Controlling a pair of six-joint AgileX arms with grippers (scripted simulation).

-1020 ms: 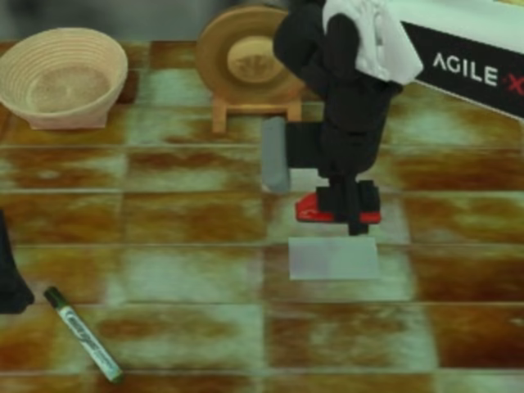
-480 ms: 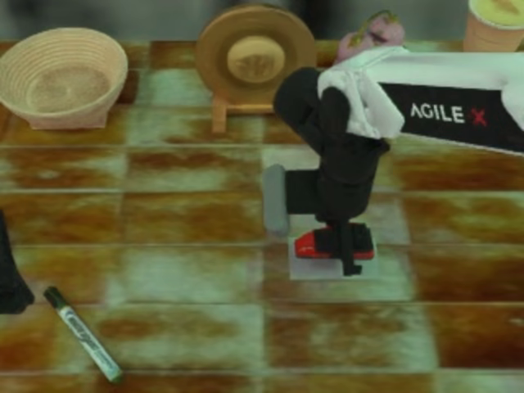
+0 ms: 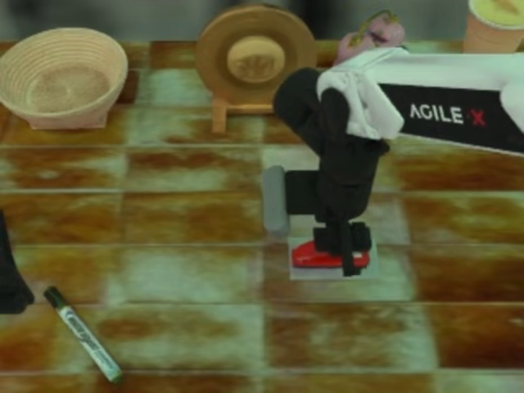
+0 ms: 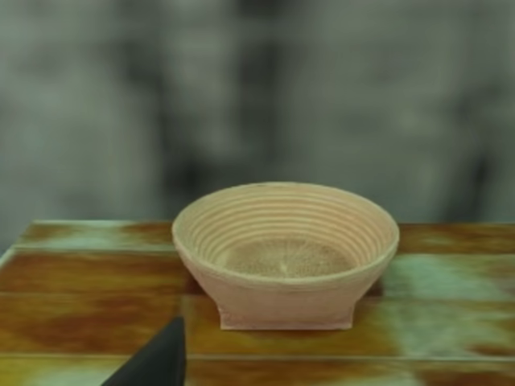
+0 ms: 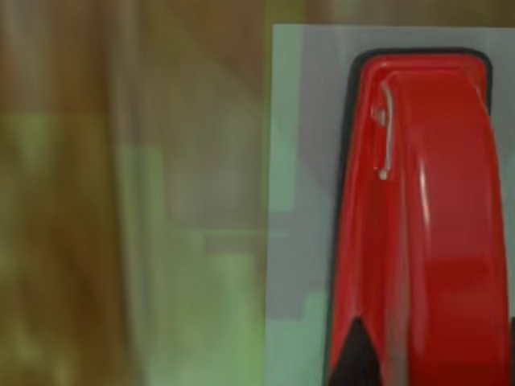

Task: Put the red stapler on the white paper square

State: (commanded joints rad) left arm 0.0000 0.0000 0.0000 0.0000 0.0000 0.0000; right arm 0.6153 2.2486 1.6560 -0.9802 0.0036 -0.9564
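The red stapler [image 3: 313, 257] lies lengthwise across the white paper square [image 3: 327, 274], right of the table's centre. My right gripper [image 3: 344, 250] is directly above it, open around the red stapler's right half. In the right wrist view the red stapler [image 5: 418, 225] fills the right part of the frame over the white paper square [image 5: 298, 161], and a dark fingertip [image 5: 354, 363] shows at its side. The stapler rests on the sheet. My left gripper [image 3: 10, 282] is parked at the table's left edge.
A woven basket [image 3: 61, 78] stands at the back left, also facing the left wrist camera as the basket [image 4: 286, 249]. A round wooden stand [image 3: 254, 57] is at the back centre, a cup [image 3: 495, 24] at the back right. A green marker [image 3: 83, 334] lies front left.
My right gripper has carried the red stapler toward the table's front, from behind the white paper square to over it, and lower. The left arm has not moved.
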